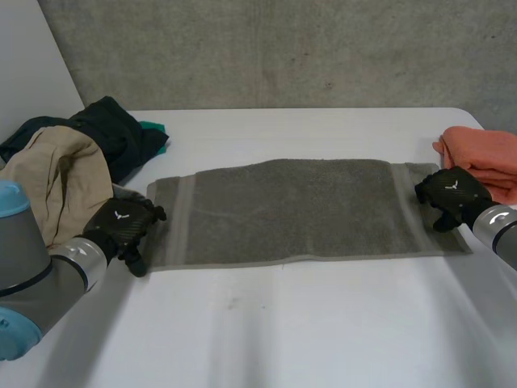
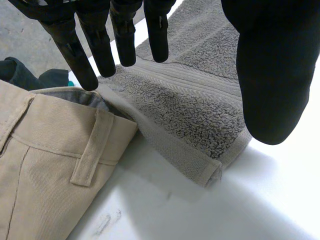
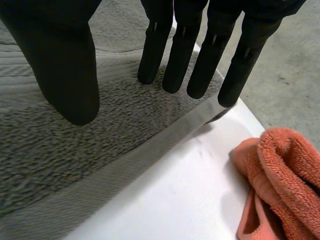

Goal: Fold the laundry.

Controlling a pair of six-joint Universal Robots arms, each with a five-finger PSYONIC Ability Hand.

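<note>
A grey towel [image 1: 291,210] lies spread flat across the middle of the white table [image 1: 283,331]. My left hand [image 1: 121,226] is at its left short edge, hovering over the towel's end [image 2: 195,110] near the front corner, fingers [image 2: 100,45] straight and thumb held apart. My right hand [image 1: 452,194] is at the right short edge. There its fingers [image 3: 200,55] point down onto the towel [image 3: 75,165] near the far corner, with the thumb spread wide. Neither hand has cloth pinched.
Beige trousers [image 1: 60,178] and a dark green garment [image 1: 113,133] are piled at the table's left, the trousers [image 2: 50,165] touching the towel's left end. An orange cloth [image 1: 485,158] lies bunched at the right edge, close beside my right hand [image 3: 285,175].
</note>
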